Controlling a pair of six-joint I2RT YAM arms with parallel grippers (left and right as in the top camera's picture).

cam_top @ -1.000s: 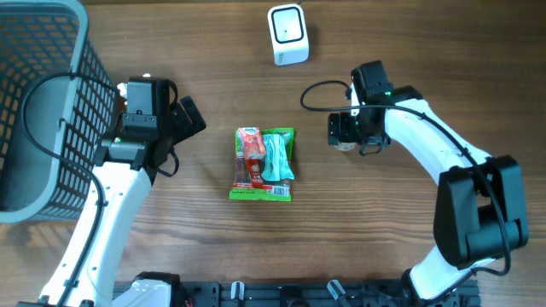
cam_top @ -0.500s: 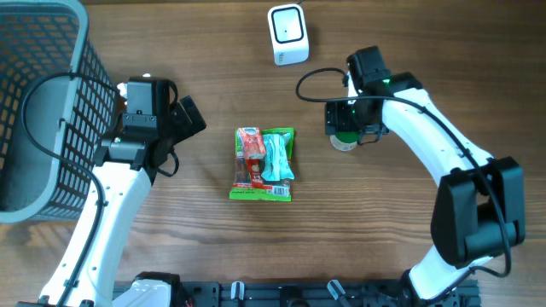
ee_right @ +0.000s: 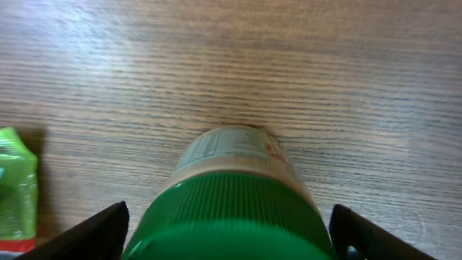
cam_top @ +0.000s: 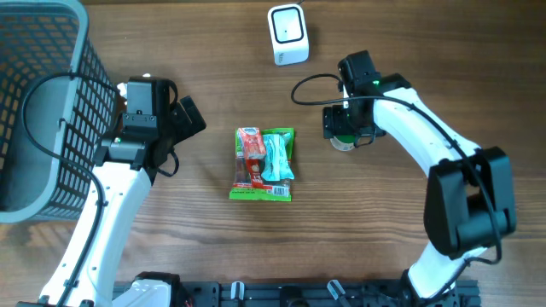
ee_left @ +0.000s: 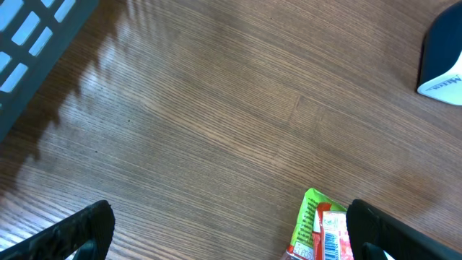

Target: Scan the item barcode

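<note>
Your right gripper point(ee_right: 229, 230) stands wide astride the upright green-capped jar point(ee_right: 232, 155), just right of the snack packet point(cam_top: 264, 164); it looks rigid, light and smooth, so grip the ribbed cap, while your left gripper point(ee_left: 227, 227) hangs wide and empty.

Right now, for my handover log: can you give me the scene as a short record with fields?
target: green-capped bottle, upright on the table
right gripper: open, jaws either side of the cap
left gripper: open, empty
white scanner: far side of table
snack packet: flat, mid-table
mesh basket: left edge
</note>
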